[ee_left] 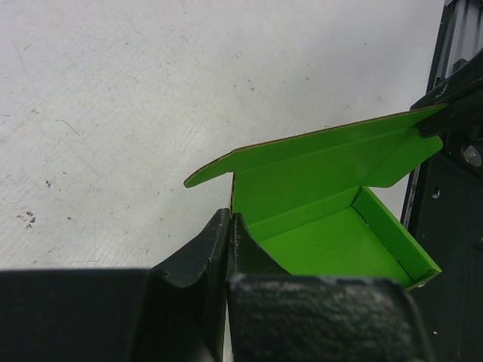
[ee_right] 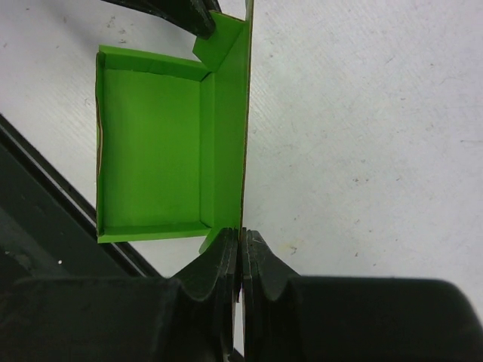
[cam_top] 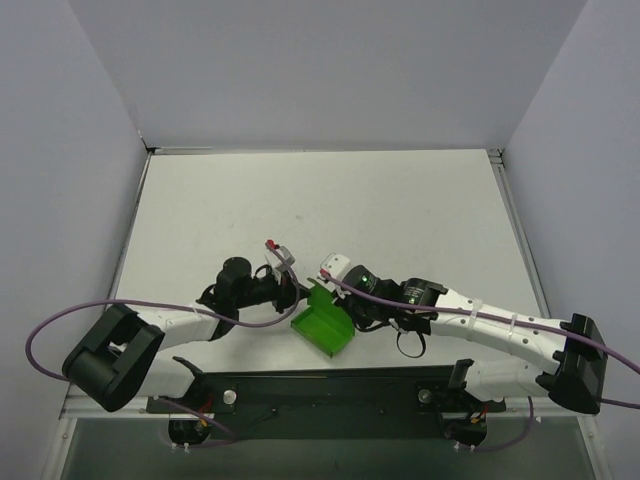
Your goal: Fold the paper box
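Observation:
The bright green paper box [cam_top: 322, 322] sits open near the table's front edge, between my two grippers. My left gripper [cam_top: 298, 293] is shut on the left edge of the upright back panel, above the tray. In the left wrist view [ee_left: 230, 220] the tray [ee_left: 332, 241] lies open with the panel standing behind it. My right gripper [cam_top: 347, 308] is shut on the other end of that panel. In the right wrist view [ee_right: 241, 240] the thin panel edge runs straight into the closed jaws, with the box [ee_right: 151, 143] to their left.
The white table [cam_top: 320, 200] stretches beyond the box. The black base rail [cam_top: 330, 385] runs just in front of it and shows in the wrist views [ee_left: 445, 226] [ee_right: 45, 204]. Grey walls enclose the table. Purple cables [cam_top: 60, 325] trail from both arms.

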